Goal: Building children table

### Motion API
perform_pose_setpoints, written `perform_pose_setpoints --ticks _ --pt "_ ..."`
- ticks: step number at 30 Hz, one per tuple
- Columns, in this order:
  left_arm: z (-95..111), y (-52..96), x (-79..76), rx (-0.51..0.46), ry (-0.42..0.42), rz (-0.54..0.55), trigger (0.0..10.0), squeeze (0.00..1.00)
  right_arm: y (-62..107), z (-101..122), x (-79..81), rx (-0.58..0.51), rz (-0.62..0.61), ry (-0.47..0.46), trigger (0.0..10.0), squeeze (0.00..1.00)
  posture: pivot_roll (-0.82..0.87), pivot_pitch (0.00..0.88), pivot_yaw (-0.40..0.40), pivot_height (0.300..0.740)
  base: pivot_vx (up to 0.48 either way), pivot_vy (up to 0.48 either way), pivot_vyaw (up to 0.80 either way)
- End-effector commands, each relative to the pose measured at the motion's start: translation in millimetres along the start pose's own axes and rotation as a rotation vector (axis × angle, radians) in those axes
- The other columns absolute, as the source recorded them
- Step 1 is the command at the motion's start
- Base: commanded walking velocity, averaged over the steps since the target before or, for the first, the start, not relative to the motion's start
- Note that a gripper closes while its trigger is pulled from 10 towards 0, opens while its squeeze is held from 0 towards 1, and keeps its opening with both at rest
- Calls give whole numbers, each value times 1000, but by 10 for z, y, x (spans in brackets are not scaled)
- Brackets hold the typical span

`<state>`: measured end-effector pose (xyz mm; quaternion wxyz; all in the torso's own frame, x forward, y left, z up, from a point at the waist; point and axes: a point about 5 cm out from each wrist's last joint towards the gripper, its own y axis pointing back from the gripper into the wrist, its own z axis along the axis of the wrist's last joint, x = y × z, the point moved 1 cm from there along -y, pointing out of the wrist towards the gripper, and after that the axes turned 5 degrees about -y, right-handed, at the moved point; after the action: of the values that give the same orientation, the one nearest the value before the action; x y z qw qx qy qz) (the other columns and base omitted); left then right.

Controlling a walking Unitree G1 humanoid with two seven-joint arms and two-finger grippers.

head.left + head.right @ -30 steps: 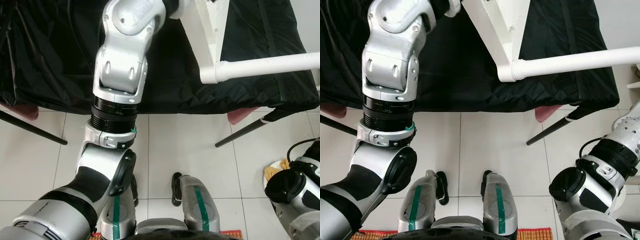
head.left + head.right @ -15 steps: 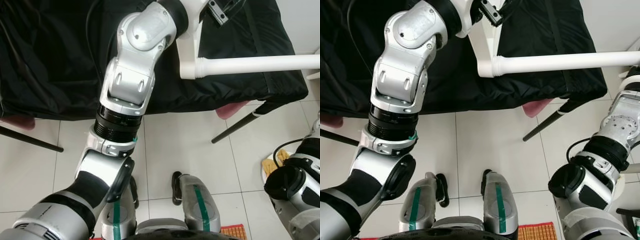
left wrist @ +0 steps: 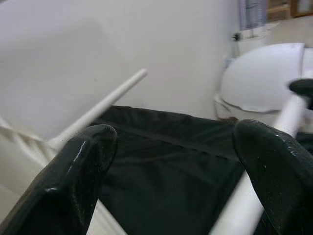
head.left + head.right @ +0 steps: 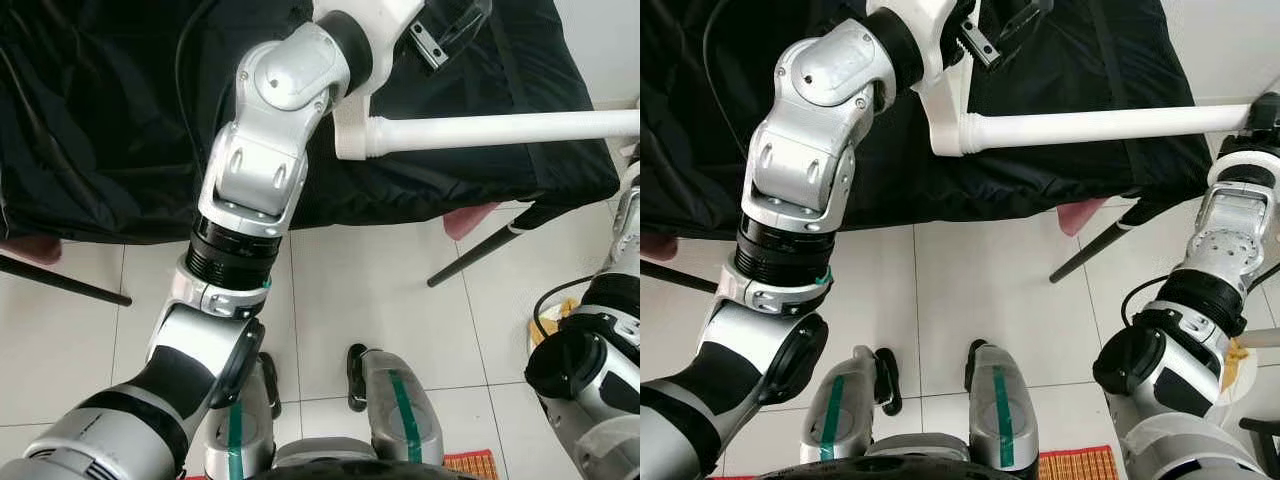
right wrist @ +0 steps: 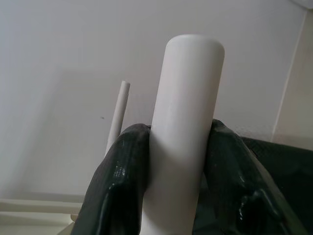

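Head stereo downward; wrists close-up.

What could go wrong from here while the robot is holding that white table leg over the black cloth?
1. The right gripper clamps the white table leg near its far end only, so the long leg could lever out of the fingers or twist where it meets the white frame.
2. The left gripper is open beside the frame, so that end has no firm hold and might shift.
3. The black cloth looks loose and may let the frame slide.
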<state>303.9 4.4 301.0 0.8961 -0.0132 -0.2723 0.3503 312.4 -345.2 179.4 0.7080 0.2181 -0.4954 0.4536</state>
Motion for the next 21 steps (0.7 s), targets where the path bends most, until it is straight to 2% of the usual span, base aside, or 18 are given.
perform_pose_setpoints --ticks 1,2,3,8,12,15,17,21 --pt "-33 48 -89 7 -49 -80 10000 745 161 -519 -290 287 -75 186 0 0 14 123 45 740 0 0 0" --pt "-33 48 -89 7 -49 -80 10000 745 161 -519 -290 287 -75 186 0 0 14 123 45 740 0 0 0" --pt "-55 69 -126 12 -80 -104 10000 0 159 -531 -293 300 -74 185 0 0 15 122 42 740 0 0 0" --pt "-88 99 -191 24 -92 -139 10000 0 152 -565 -298 330 -69 191 0 0 15 118 40 740 0 0 0" --pt "-120 110 -227 46 -90 -147 10000 0 206 -750 -342 450 -68 218 0 0 15 112 33 740 0 0 0" --pt "-123 111 -230 49 -87 -147 10000 0 227 -805 -344 482 -61 218 0 0 15 111 33 740 0 0 0" --pt "-123 113 -237 51 -86 -147 10000 0 271 -937 -307 541 -36 221 0 0 13 109 30 740 0 0 0" --pt "-126 116 -241 52 -90 -145 10000 0 299 -1051 -258 583 -8 225 0 0 13 106 25 740 0 0 0"
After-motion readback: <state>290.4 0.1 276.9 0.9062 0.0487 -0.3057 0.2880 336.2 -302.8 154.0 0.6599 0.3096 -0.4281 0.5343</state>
